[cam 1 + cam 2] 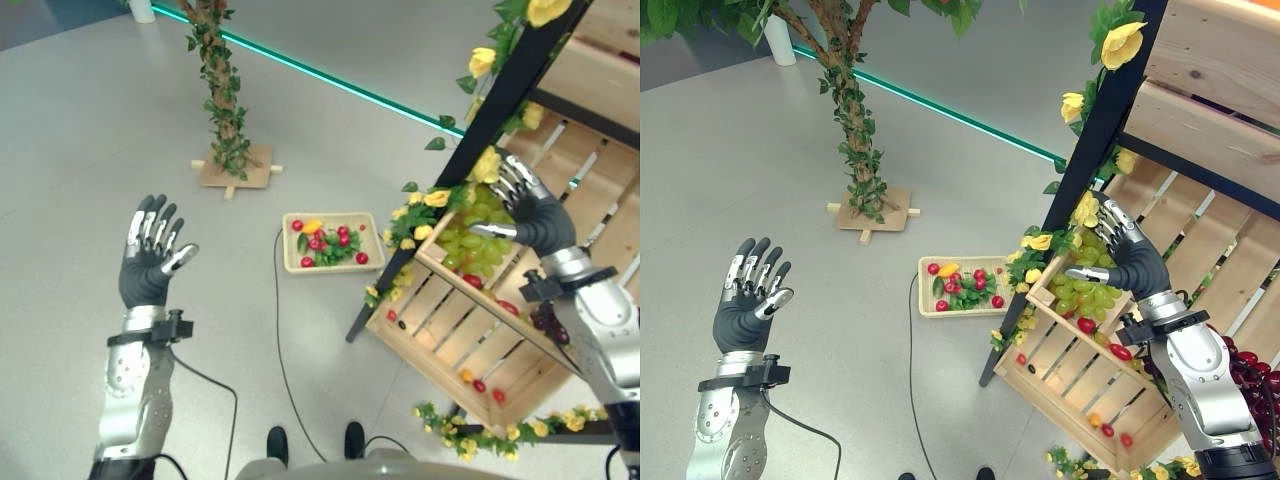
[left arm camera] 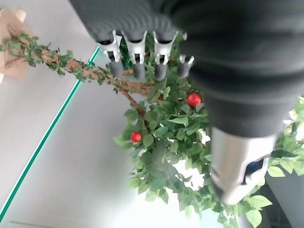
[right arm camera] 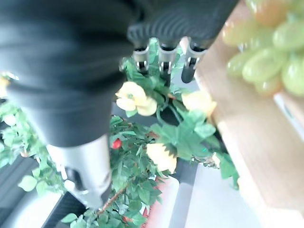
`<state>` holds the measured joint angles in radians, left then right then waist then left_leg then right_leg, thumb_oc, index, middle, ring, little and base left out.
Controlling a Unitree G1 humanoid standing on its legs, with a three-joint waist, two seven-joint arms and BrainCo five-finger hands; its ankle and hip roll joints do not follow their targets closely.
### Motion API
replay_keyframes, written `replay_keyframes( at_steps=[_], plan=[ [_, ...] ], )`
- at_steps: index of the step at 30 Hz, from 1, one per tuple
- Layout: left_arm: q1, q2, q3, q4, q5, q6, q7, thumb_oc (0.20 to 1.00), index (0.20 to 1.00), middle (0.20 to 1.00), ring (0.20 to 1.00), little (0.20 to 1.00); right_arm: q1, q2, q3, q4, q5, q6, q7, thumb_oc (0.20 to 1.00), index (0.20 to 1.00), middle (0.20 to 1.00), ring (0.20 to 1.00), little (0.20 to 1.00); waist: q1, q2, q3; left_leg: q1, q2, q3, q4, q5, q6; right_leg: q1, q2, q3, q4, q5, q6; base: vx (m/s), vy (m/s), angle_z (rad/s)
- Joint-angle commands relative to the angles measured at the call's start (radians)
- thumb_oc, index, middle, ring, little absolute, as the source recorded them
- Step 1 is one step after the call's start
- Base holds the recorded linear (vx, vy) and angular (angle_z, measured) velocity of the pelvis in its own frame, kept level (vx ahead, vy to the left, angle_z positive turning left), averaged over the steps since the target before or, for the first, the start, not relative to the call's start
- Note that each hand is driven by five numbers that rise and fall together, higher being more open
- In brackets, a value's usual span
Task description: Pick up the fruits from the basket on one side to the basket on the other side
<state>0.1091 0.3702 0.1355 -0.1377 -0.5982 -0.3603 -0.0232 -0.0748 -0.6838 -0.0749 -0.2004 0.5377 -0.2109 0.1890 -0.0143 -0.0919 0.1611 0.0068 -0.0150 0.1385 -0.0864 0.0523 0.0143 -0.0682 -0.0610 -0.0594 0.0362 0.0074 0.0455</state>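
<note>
A shallow cream basket [image 1: 290, 262] lies on the floor, holding red fruits [image 1: 318, 242], a yellow one and green leaves. To its right a tilted wooden crate [image 1: 440, 335] carries a bunch of green grapes [image 1: 472, 250] in its upper compartment and several small red fruits lower down. My right hand [image 1: 537, 218] hovers open just above the grapes, fingers straight and spread, holding nothing. The grapes [image 3: 278, 45] lie beside its fingertips in the right wrist view. My left hand [image 1: 150, 262] is raised open over bare floor at the left, far from both containers.
A black slanted post [image 1: 505, 105] wrapped in yellow flowers rises beside the crate. A vine-covered artificial tree [image 1: 222, 95] stands on a wooden base behind the basket, with small red fruits [image 2: 193, 99] in its crown. Wooden shelving and dark red grapes [image 1: 1250, 365] sit at the right.
</note>
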Motion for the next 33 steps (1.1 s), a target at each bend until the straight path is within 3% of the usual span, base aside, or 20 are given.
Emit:
replay_keyframes(
  at_steps=[1,13,21,25,30,33],
  plan=[
    [-0.007,0.041,-0.009,-0.061,0.073,-0.06,-0.007,1.0,1.0,1.0,1.0,1.0,-0.096,0.069,0.131,-0.134,0.02,-0.026,0.11,1.0,1.0,1.0,1.0,1.0,0.037,-0.05,-0.049,0.008,-0.057,-0.063,0.043,-0.111,0.029,-0.041,-0.127,0.038,0.046,0.05,0.133,0.02,0.014,0.04],
    [-0.007,0.022,-0.043,-0.07,0.094,-0.054,0.028,1.0,1.0,1.0,1.0,1.0,-0.113,0.16,0.22,-0.169,0.064,-0.026,0.103,1.0,1.0,1.0,1.0,1.0,0.045,-0.035,-0.064,0.002,-0.063,-0.097,0.069,-0.12,0.027,-0.001,-0.141,-0.011,0.035,0.041,0.132,0.02,0.001,0.13],
    [0.014,0.016,-0.027,-0.081,0.095,-0.05,0.033,1.0,1.0,1.0,1.0,1.0,0.001,0.165,0.134,-0.174,0.1,-0.021,0.092,1.0,1.0,1.0,1.0,1.0,0.031,-0.039,-0.07,0.009,-0.058,-0.096,0.058,-0.118,0.024,0.006,-0.138,-0.014,0.029,0.042,0.135,0.01,-0.002,0.02],
    [0.027,0.012,-0.016,-0.079,0.091,-0.05,0.032,1.0,1.0,1.0,1.0,1.0,0.082,0.213,0.078,-0.146,0.119,-0.025,0.07,1.0,1.0,1.0,1.0,1.0,0.018,-0.042,-0.069,0.014,-0.056,-0.087,0.06,-0.125,0.028,0.002,-0.135,-0.002,0.031,0.043,0.137,0.01,0.001,0.03],
    [0.024,0.017,-0.014,-0.055,0.073,-0.063,0.048,1.0,1.0,1.0,1.0,1.0,0.079,0.338,0.061,-0.091,0.253,-0.076,0.025,1.0,1.0,1.0,1.0,1.0,0.012,-0.039,-0.047,0.006,-0.051,-0.064,0.079,-0.125,0.032,-0.026,-0.126,0.028,0.045,0.078,0.14,-0.03,0.004,-0.02],
    [-0.002,0.02,-0.035,-0.038,0.051,-0.075,0.075,1.0,1.0,1.0,1.0,1.0,0.028,0.43,0.108,-0.081,0.412,-0.105,0.036,1.0,1.0,1.0,1.0,1.0,0.035,-0.009,-0.014,-0.035,-0.025,-0.044,0.11,-0.111,0.041,-0.057,-0.082,0.013,0.22,0.002,0.124,-0.18,0.032,-0.3]
  ],
)
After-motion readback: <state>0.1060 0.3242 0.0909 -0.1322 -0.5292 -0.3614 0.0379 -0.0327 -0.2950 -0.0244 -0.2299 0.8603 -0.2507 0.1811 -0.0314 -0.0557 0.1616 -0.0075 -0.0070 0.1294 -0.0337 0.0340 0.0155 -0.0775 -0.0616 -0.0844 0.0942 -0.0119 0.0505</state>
